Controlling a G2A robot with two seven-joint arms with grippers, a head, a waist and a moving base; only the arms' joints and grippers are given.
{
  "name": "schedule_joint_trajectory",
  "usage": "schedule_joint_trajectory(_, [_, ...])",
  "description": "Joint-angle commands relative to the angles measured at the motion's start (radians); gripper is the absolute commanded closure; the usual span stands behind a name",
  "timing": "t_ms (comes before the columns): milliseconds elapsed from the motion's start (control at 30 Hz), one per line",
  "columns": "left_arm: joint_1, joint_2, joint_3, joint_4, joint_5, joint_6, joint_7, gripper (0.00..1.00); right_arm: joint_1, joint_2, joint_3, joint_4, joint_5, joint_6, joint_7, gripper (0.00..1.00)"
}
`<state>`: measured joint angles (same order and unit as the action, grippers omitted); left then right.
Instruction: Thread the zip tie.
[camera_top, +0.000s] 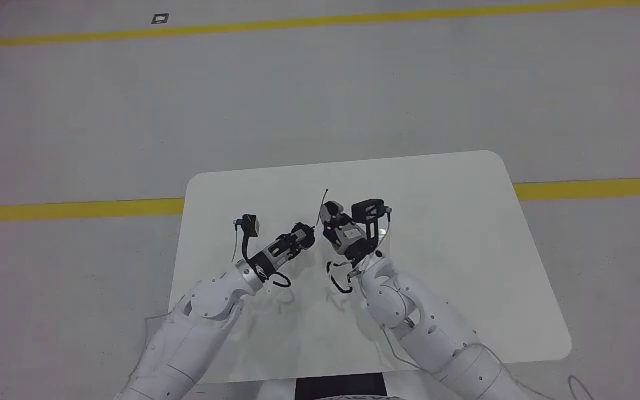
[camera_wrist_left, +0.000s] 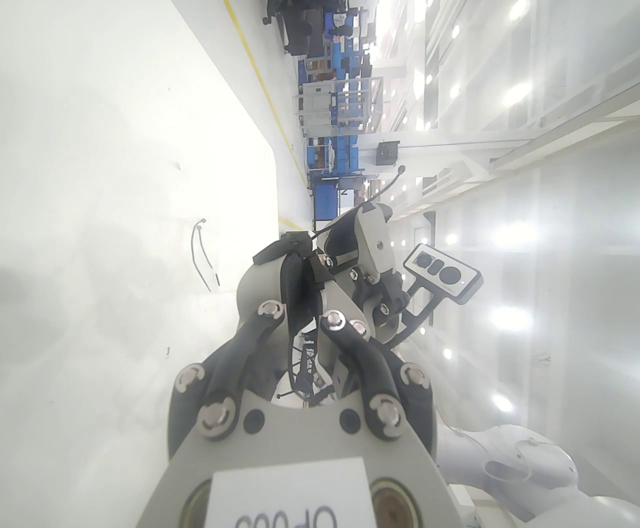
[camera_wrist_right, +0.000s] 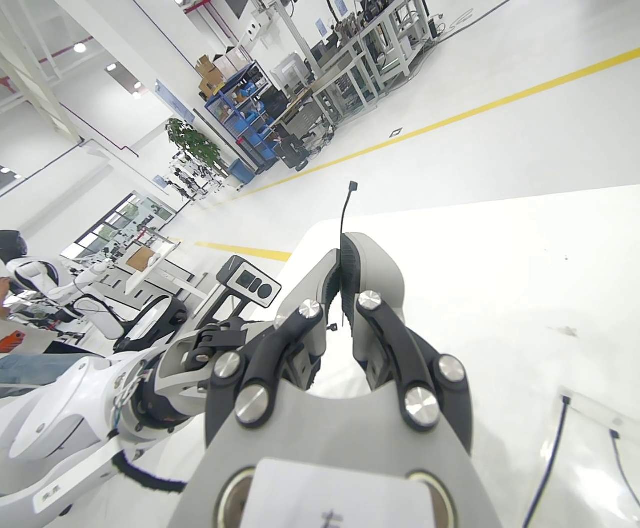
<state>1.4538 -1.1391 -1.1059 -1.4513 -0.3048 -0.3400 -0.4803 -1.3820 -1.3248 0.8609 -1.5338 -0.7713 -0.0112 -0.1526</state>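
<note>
A black zip tie (camera_wrist_right: 345, 210) stands upright over the middle of the white table (camera_top: 450, 200). My right gripper (camera_wrist_right: 341, 242) is shut on its strap, and the square head (camera_wrist_right: 353, 186) pokes out above the fingertips. The strap's lower end hangs down between the fingers. In the top view the tie (camera_top: 324, 200) rises from the right gripper (camera_top: 328, 216), and my left gripper (camera_top: 308, 233) sits right beside it. Seen from the left wrist, the tie (camera_wrist_left: 385, 184) slants from its head down to the shut right gripper, which pinches the strap.
Two spare zip ties lie side by side on the table beyond the grippers. A clear bag with more black ties (camera_wrist_right: 590, 440) rests on the table near the right arm. The table's rounded far edge (camera_top: 340, 163) is close behind both grippers.
</note>
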Motion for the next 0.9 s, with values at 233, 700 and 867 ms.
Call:
schedule_joint_trajectory(233, [0.0, 0.0, 0.0, 0.0, 0.0, 0.0, 0.0, 1.0, -0.006, -0.006, 0.012, -0.007, -0.006, -0.017, 0.011, 1.0])
schedule_joint_trajectory(700, [0.0, 0.0, 0.0, 0.0, 0.0, 0.0, 0.0, 1.0, -0.009, -0.016, 0.024, 0.003, -0.012, -0.033, 0.029, 1.0])
schedule_joint_trajectory(867, [0.0, 0.0, 0.0, 0.0, 0.0, 0.0, 0.0, 1.0, -0.004, -0.022, 0.024, 0.01, -0.013, -0.038, 0.032, 1.0])
